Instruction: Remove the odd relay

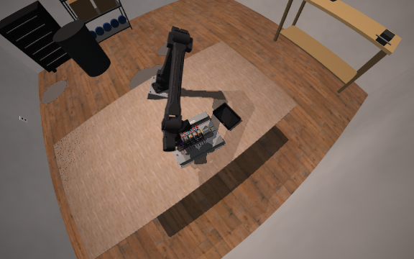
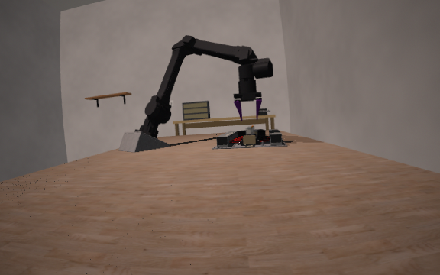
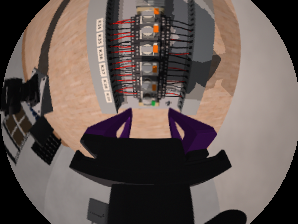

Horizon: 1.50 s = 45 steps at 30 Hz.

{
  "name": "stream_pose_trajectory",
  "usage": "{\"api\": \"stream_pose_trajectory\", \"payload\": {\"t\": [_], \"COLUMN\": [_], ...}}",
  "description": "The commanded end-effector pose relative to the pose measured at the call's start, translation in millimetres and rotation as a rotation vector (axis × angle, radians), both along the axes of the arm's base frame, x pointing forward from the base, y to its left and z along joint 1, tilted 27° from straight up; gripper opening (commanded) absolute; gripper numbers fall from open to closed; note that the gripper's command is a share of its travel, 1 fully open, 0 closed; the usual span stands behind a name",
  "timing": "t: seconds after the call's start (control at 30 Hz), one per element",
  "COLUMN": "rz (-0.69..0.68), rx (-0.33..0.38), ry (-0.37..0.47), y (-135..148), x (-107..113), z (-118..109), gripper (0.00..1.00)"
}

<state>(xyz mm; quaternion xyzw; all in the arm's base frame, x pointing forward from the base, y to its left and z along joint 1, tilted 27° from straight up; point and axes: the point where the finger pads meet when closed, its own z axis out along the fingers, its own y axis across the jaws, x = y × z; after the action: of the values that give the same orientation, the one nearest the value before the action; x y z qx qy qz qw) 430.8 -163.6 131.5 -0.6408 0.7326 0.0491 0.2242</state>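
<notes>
- Top view: a black six-joint arm [image 1: 174, 75] reaches from its grey base [image 1: 154, 94] out over a pale wooden bench top [image 1: 121, 151]. Its wrist covers the left end of a grey relay panel [image 1: 210, 144], on which a row of small relays with orange test buttons [image 1: 192, 137] is visible. A shallow black open tray [image 1: 226, 116] stands open side up on the bench, just beside the panel's far right corner. A black cylinder [image 1: 81, 48] and a black drawer cabinet [image 1: 31, 36] stand at far left.
- Exterior view: the purple-fingered parallel gripper [image 2: 247, 114] hangs pointing straight down above the relay panel [image 2: 250, 139], apart from it. Its fingers stand partly open with nothing between them. A light wooden table [image 2: 224, 122] stands by the far wall.
- Wrist view: the two purple fingertips frame the near end of the relay row. Five relays show orange buttons [image 3: 157, 30]; the nearest relay bears a green test button [image 3: 153, 103] and sits in its socket, between the fingers and below them.
</notes>
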Motion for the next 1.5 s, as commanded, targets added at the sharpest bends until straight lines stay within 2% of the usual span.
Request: {"api": "stream_pose_trajectory", "payload": {"t": [0.0,0.23,0.73,1.47], "rz": [-0.014,-0.018,-0.041,-0.034], "rx": [0.004,0.005,-0.009,-0.011], "ry": [0.004,0.006,-0.019,-0.023], "y": [3.1,7.7,-4.1,-1.7], "x": [5.2,7.7,8.6,10.3], "z": [-10.1,-22.2,-6.6,-3.8], "gripper": [0.59,0.59,0.59,0.59]}}
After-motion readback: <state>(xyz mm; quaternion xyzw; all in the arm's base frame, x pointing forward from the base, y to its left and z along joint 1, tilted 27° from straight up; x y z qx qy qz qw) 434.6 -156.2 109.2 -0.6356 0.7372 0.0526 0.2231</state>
